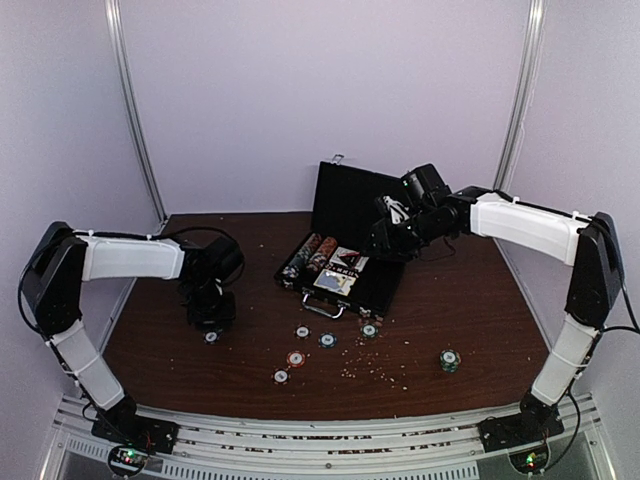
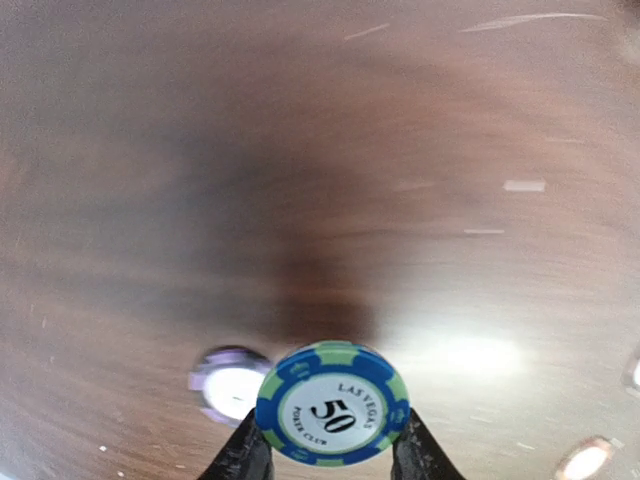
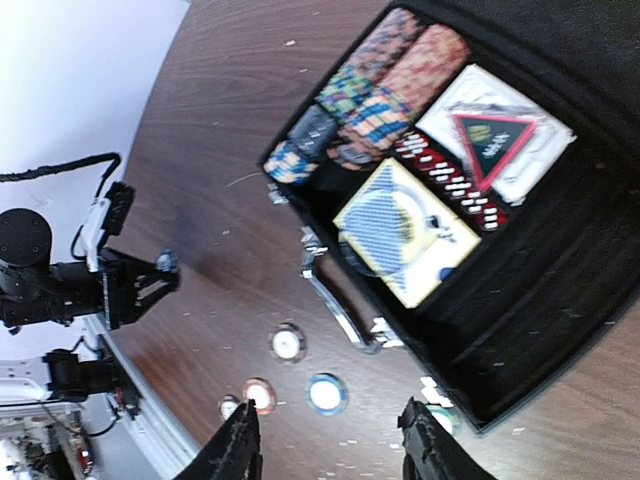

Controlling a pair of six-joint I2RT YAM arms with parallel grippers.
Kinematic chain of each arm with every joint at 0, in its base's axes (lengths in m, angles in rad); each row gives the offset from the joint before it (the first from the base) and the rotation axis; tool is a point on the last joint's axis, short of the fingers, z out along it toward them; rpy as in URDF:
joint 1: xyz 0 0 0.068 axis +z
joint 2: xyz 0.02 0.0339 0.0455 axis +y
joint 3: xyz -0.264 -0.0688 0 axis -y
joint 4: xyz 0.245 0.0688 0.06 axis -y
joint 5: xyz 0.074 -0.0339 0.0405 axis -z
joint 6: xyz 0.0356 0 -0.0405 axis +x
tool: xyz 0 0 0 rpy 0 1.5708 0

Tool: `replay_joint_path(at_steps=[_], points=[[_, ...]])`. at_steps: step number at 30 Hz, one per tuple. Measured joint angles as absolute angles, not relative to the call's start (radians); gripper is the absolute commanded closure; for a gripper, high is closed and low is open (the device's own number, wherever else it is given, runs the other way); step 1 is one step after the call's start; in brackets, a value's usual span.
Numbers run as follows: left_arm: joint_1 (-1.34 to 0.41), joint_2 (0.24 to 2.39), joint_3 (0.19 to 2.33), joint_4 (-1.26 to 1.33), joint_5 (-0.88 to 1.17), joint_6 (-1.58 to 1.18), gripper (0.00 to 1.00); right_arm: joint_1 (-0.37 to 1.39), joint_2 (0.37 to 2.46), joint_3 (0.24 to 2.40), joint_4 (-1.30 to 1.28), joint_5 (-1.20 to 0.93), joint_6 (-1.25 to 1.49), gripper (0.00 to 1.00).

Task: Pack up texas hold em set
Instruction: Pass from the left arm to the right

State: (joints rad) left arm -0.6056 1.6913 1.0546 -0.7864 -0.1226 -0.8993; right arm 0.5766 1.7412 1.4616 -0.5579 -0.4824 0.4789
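Observation:
The black case [image 1: 345,195] lies open at the table's back middle, lid propped upright. Its tray [image 3: 560,290] holds rows of striped chips [image 3: 385,85], two card decks [image 3: 410,230] and a row of red dice [image 3: 450,180]. My left gripper [image 1: 212,318] hangs at the left of the table, shut on a blue-and-green "50" chip [image 2: 332,405] held on edge between its fingers. A pale purple chip [image 2: 232,382] lies on the wood below it. My right gripper [image 3: 327,420] hovers open over the case's front right part, holding nothing. Several loose chips [image 1: 327,340] lie in front of the case.
A short stack of green chips [image 1: 449,359] stands alone at the front right. Small light crumbs [image 1: 365,368] are scattered over the brown table [image 1: 470,300]. White walls close in the back and sides; a metal rail [image 1: 320,440] runs along the near edge.

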Motion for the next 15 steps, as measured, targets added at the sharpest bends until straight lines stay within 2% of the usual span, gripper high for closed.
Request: replay_joint_path(at_steps=[15], points=[[-0.912, 1.856, 1.491, -0.843, 0.031, -0.650, 0.87, 0.653, 1.890, 1.441, -0.391, -0.733, 0.738, 0.51]])
